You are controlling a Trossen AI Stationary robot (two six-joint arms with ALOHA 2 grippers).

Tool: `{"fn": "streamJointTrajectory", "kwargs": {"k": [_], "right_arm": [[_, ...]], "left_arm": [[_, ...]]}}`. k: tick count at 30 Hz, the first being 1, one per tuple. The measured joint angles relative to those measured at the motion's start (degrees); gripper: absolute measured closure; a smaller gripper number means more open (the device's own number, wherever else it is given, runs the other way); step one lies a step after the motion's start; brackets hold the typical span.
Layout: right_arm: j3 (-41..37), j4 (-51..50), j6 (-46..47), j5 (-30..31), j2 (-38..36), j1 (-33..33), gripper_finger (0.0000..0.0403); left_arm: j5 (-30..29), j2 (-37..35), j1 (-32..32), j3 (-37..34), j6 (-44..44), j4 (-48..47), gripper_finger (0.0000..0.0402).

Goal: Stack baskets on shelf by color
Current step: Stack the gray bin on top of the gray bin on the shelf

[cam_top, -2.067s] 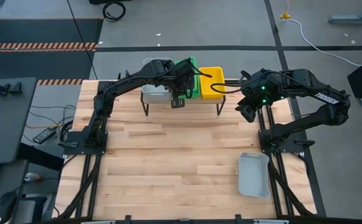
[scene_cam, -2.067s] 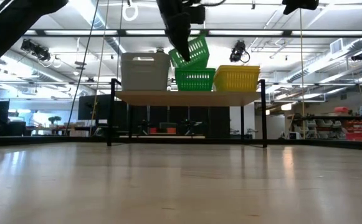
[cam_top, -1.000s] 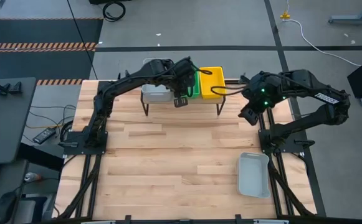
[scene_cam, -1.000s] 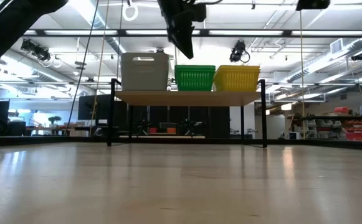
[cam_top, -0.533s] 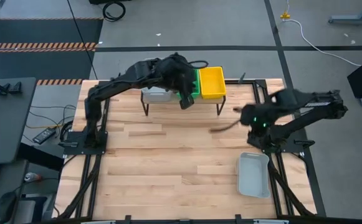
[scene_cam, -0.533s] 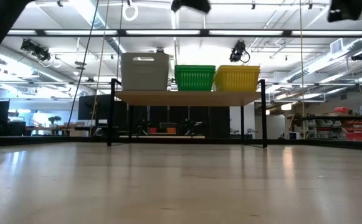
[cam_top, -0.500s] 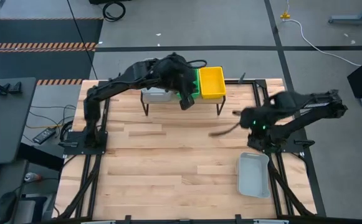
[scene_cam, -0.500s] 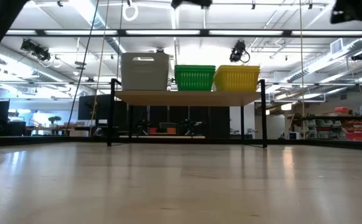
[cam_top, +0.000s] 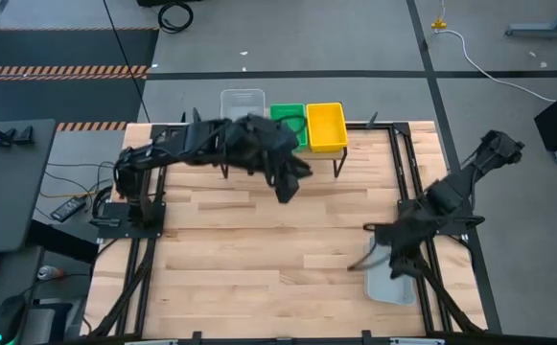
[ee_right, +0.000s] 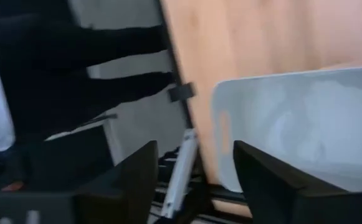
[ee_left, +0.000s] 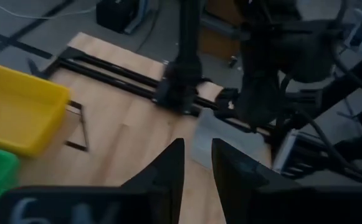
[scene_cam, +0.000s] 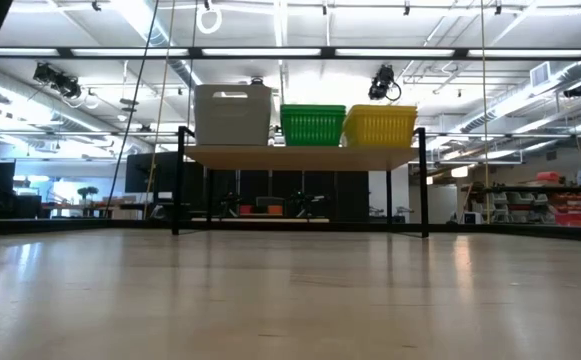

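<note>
The shelf [scene_cam: 300, 156] stands at the table's far edge. On its top rest a light grey stack of baskets [scene_cam: 232, 115], a green stack [scene_cam: 313, 125] and a yellow stack [scene_cam: 380, 125]. One more grey basket [cam_top: 395, 286] lies on the table at the near right; it also shows in the right wrist view [ee_right: 305, 124]. My left gripper [cam_top: 286, 187] hangs in front of the shelf, open by a narrow gap [ee_left: 197, 168] and empty. My right gripper [cam_top: 362, 261] is half open [ee_right: 196, 180] beside the lone grey basket's far left corner and touches nothing.
The wide wooden tabletop [cam_top: 259, 259] stretches between the shelf and the near edge. The right arm's base and frame rails [cam_top: 422, 216] stand just to the right of the lone grey basket. The left arm [cam_top: 192, 149] reaches across in front of the shelf.
My left gripper has risen off the green stack and drawn back from the shelf toward the near edge. My right arm has swung quickly from beside the shelf's right end toward the near edge and down to the lone grey basket. The tilted top green basket has settled into its stack; the other stacks have stayed still.
</note>
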Motion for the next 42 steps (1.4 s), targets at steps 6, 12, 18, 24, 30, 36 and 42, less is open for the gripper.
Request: {"fn": "streamJointTrajectory", "kwargs": {"k": [6, 12, 18, 24, 30, 36, 42], "right_arm": [[-6.3, 10.2, 5.4, 6.4, 3.1, 11.0, 0.0126], [-9.6, 16.3, 6.0, 8.3, 9.6, 17.5, 0.0093], [-9.6, 20.3, 6.2, 9.3, 16.7, 19.0, 0.0095], [-9.6, 27.5, 10.3, 8.8, 25.7, 19.0, 0.0108], [-9.6, 27.2, 10.1, 7.4, 32.3, 17.2, 0.0134], [-6.8, 26.8, 0.8, 7.4, 36.6, 12.9, 0.0199], [-0.7, 22.0, -13.0, 8.6, 39.1, 8.5, 0.0328]], "left_arm": [[-8.5, 0.1, -7.3, 0.0, -6.0, 0.1, 0.0319], [-12.1, 0.0, -13.8, 0.0, -11.1, 0.3, 0.0323], [-13.2, -0.1, -19.2, 0.0, -14.4, 0.3, 0.0324], [-13.6, -0.1, -25.3, 0.0, -19.9, 0.2, 0.0324], [-19.1, -0.1, -32.1, 0.0, -21.7, 0.1, 0.0324], [-25.6, -0.1, -36.1, 0.0, -21.8, 0.1, 0.0324], [-26.9, -0.1, -36.9, 0.0, -21.8, -0.6, 0.0324]]}}
